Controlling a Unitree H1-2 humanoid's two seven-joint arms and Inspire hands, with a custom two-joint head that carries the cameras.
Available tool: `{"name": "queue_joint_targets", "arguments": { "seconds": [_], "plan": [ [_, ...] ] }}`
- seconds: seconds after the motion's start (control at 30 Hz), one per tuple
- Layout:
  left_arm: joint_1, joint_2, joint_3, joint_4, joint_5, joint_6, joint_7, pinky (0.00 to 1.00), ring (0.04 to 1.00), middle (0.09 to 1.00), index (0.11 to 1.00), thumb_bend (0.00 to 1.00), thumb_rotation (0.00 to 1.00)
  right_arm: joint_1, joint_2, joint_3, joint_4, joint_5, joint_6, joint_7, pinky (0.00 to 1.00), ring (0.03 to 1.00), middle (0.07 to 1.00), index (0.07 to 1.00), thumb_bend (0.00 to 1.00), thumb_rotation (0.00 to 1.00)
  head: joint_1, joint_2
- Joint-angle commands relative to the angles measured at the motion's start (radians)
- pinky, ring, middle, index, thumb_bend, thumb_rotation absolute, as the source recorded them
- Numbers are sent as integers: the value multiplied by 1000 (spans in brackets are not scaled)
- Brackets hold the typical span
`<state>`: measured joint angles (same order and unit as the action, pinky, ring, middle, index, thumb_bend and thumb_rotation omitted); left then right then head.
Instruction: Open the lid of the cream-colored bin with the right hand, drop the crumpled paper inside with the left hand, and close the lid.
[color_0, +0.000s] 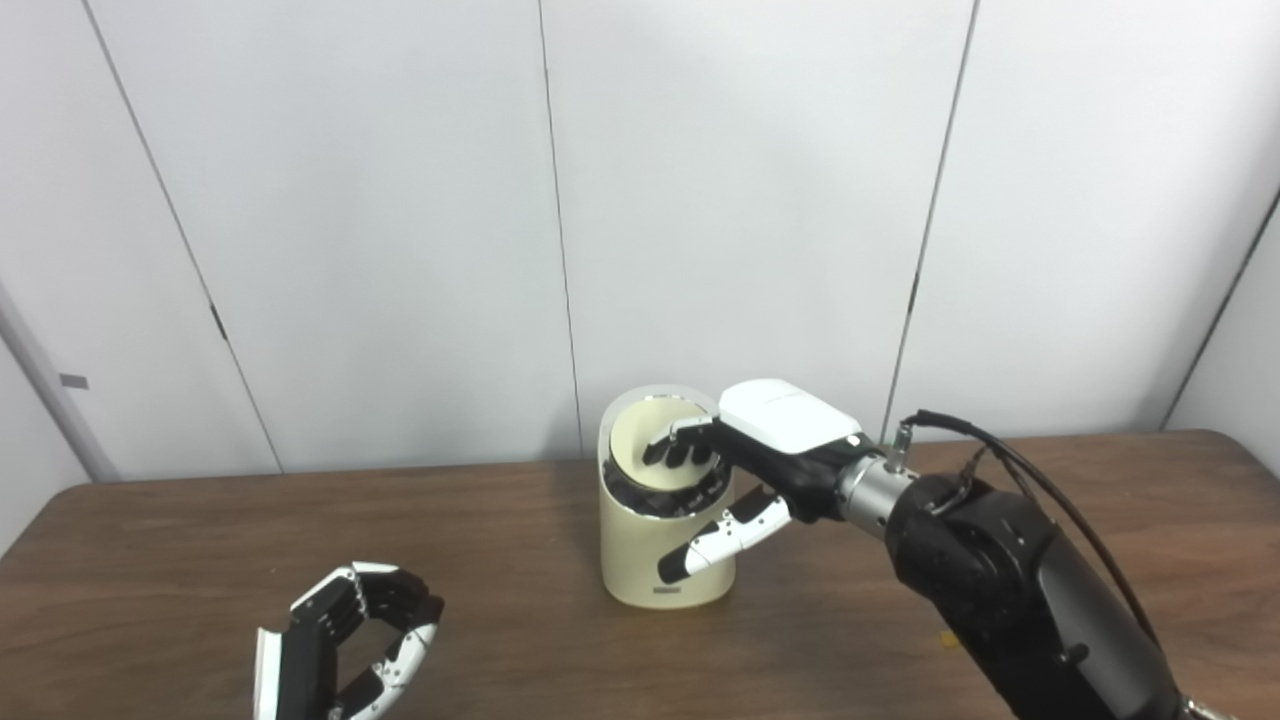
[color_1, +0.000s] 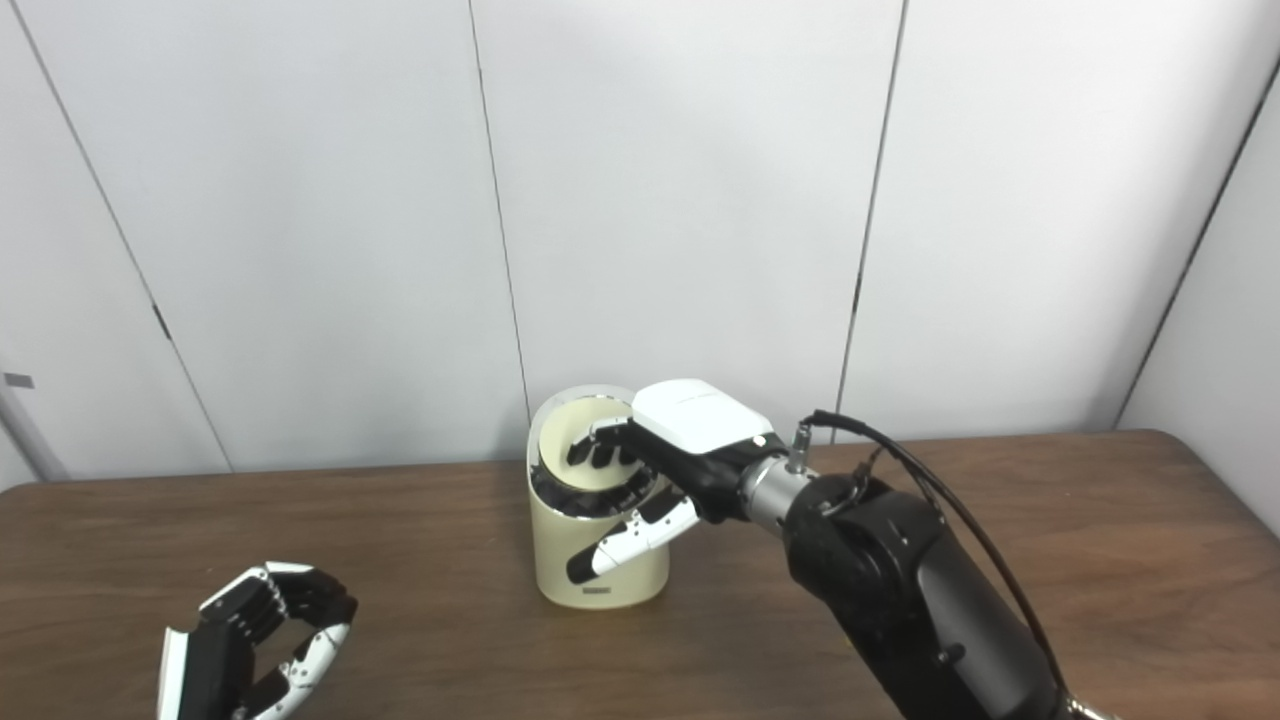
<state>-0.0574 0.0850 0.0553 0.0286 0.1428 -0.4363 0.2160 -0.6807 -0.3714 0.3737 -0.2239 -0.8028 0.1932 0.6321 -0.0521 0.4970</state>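
The cream-colored bin stands upright on the table's middle, toward the back. Its round lid sits tilted inside a silver rim, cream face toward me. My right hand reaches in from the right; its fingers curl onto the lid and the thumb hovers in front of the bin's front wall, holding nothing. At the near left edge my left hand hovers over the table with fingers curved and touching the thumb, nothing visible in it. No crumpled paper shows in either view.
The dark wooden table runs the full width. White wall panels stand close behind the bin. My right forearm, with its cables, crosses the table's right half.
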Motion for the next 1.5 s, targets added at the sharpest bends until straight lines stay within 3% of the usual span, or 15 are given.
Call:
{"name": "queue_joint_targets", "arguments": {
  "seconds": [0.0, 0.37, 0.77, 0.93, 1.1, 1.47],
  "plan": [
    [13, -6, -2, -9, 15, -19, -8, 404, 477, 509, 484, 489, 83, -48, -2, 9, -5, -9, 3, 25, 612, 719, 750, 765, 930, 747, -3, 2],
    [12, -14, 7, -6, 5, -22, -23, 408, 479, 510, 485, 489, 83, -131, 1, 112, 16, -133, 14, 202, 624, 735, 756, 763, 972, 786, -7, 3],
    [13, -12, 13, -9, 4, -21, -33, 408, 479, 508, 485, 489, 84, -139, 14, 134, 62, -171, 21, 234, 598, 711, 736, 746, 960, 801, -10, 4],
    [10, -10, 15, 1, 14, -28, -28, 408, 477, 508, 485, 489, 84, -134, 20, 116, 43, -164, 41, 230, 593, 722, 742, 749, 966, 796, -13, 2],
    [7, -12, 17, 3, 12, -21, -29, 402, 475, 506, 484, 489, 83, -151, 16, 88, -7, -147, 63, 259, 633, 737, 754, 774, 930, 790, -14, -5],
    [6, -11, 17, 8, 10, -20, -34, 417, 484, 510, 484, 490, 83, -198, 14, 23, -92, -155, 104, 311, 709, 789, 796, 793, 957, 792, -23, -11]
  ]
}}
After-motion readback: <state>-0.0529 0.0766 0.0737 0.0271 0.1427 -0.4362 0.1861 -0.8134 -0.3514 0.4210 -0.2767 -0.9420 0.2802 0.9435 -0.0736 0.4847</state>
